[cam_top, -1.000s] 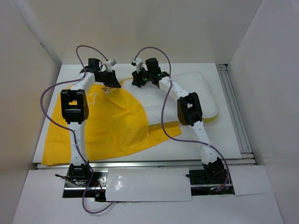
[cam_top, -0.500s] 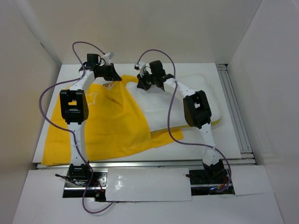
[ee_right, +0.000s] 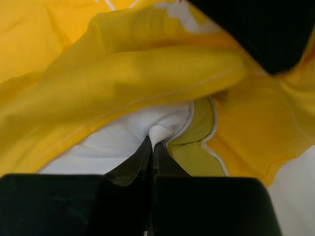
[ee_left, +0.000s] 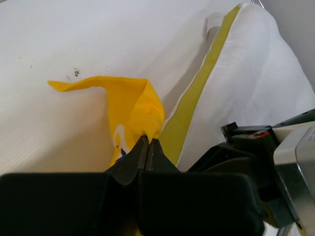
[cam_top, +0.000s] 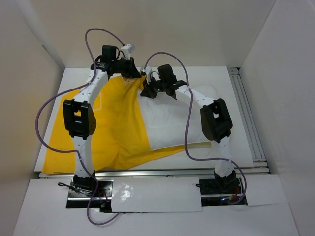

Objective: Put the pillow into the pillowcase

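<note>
Left wrist: my left claw (ee_left: pixel 147 141) nips pillowcase (ee_left: pixel 132 98) hem; right claw (ee_right: pixel 152 143) nips pillow (ee_right: pixel 118 140) corner. Sleeving step; next, draw hem rightward.

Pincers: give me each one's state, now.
Left pincer: closed, holding the pillowcase edge.
Right pincer: closed, holding the pillow corner.

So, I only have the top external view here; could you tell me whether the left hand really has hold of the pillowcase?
Observer: Yes. The left wrist view shows the left hand shut on a folded edge of the pillowcase.
Operator: Thank you. And the other one, please?
Observer: Its wrist view shows the right hand shut on a white corner of the pillow.
Operator: Is that corner inside the case?
Observer: Not from that view. A fold of the pillowcase lies just beyond the corner, and the corner itself shows bare.
</note>
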`<action>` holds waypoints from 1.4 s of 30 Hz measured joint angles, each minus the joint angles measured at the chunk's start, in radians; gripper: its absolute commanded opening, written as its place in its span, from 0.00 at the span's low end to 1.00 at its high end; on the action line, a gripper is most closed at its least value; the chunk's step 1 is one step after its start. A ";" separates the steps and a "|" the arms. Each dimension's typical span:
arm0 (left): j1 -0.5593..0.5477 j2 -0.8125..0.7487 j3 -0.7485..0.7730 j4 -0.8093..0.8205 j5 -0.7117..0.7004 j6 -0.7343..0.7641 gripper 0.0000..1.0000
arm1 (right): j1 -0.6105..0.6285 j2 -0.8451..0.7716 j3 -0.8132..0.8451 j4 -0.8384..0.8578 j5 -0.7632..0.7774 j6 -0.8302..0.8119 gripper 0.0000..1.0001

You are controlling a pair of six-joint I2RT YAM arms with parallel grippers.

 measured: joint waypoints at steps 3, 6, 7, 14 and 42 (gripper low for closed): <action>-0.028 -0.019 0.003 -0.018 -0.047 -0.001 0.00 | 0.008 -0.026 -0.042 0.083 0.007 0.057 0.00; -0.034 -0.019 0.031 -0.051 -0.114 -0.010 0.00 | 0.010 -0.094 -0.143 0.188 0.029 0.127 0.00; -0.034 -0.019 0.043 -0.063 -0.139 -0.016 0.00 | 0.010 -0.120 -0.180 0.219 0.033 0.143 0.00; -0.026 0.024 0.161 -0.129 -0.176 -0.085 0.00 | 0.010 -0.295 -0.344 0.352 0.034 0.199 0.00; -0.149 -0.039 0.127 -0.172 -0.401 -0.089 1.00 | 0.097 -0.549 -0.525 0.118 0.515 0.351 0.99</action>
